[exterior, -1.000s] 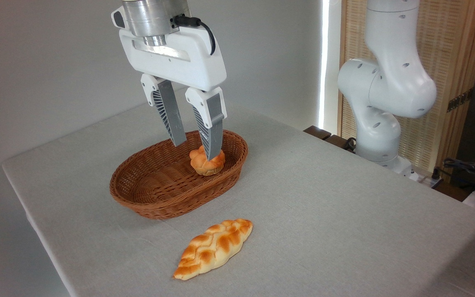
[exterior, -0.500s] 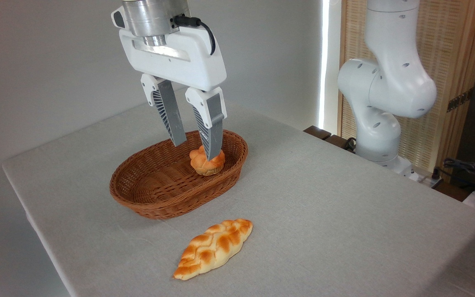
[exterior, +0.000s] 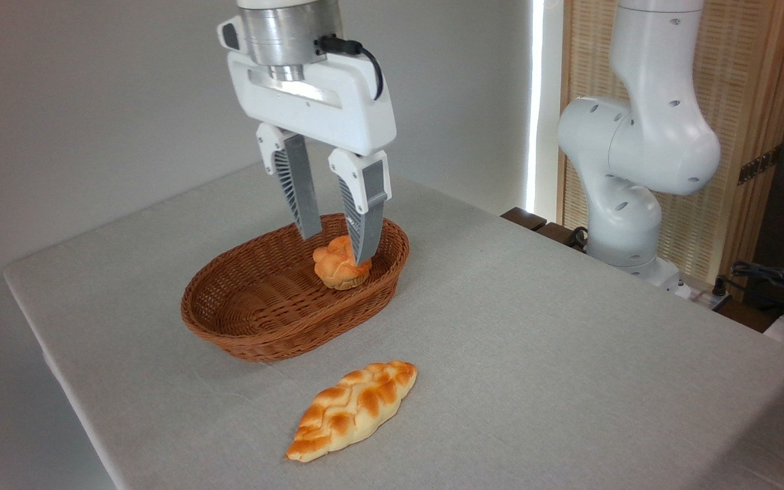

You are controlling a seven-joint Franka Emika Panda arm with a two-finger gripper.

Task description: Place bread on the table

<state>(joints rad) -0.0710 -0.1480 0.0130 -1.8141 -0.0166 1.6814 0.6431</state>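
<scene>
The bun [exterior: 339, 263] sits inside the basket [exterior: 256, 327], at its far right end, resting on the wicker floor. The gripper [exterior: 337, 246] hangs above that end with its jaws spread fully apart and nothing between them; one finger [exterior: 367, 231] crosses in front of the bun, and whether it touches it cannot be told. The step in hand looks like the approach for the pick. Next the jaws need to straddle the bun, go lower and close, then lift it clear of the basket rim and set it on the table [exterior: 569, 354], away from the loaf [exterior: 354, 408] lying near the basket's front
</scene>
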